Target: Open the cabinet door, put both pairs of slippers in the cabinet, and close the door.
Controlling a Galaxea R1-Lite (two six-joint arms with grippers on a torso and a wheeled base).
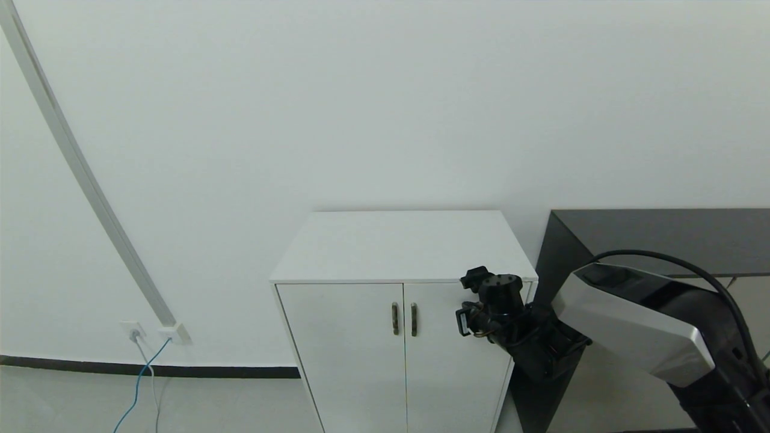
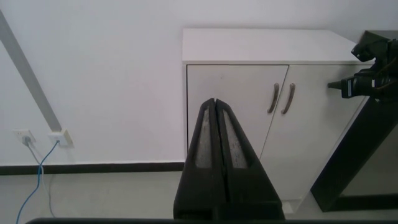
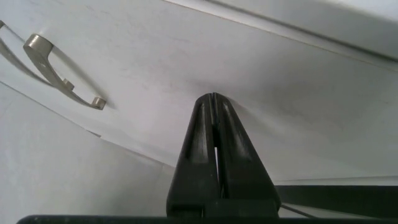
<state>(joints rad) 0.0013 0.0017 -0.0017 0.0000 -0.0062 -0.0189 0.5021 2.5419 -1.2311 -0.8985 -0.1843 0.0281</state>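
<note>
On the far left, a pale cable conduit [image 1: 78, 168] runs slantwise down the white wall [image 1: 385, 90] to a pair of wall sockets [image 1: 133, 330], from which a blue cable [image 1: 139, 380] and a white one drop to the floor above a black skirting strip [image 1: 210, 371]. The left gripper [image 2: 215, 102] is held well apart from the cabinet [image 1: 397, 246], facing its front, with its two fingers pressed together and nothing between them. The white cabinet stands on the floor with its back against the wall. Its left door [image 1: 337, 349] and right door [image 1: 451, 373] are both shut flush. Two slim metal handles, the left handle [image 1: 395, 319] and the right handle [image 1: 414, 319], stand upright side by side at the doors' meeting edges. The right gripper [image 3: 213, 98] is close to the upper face of the right door, on the outer side of its handle. Its fingers are together and empty, and I cannot tell whether the tips touch the panel. Just beside the cabinet's right side stands a dark table [image 1: 662, 231].
</note>
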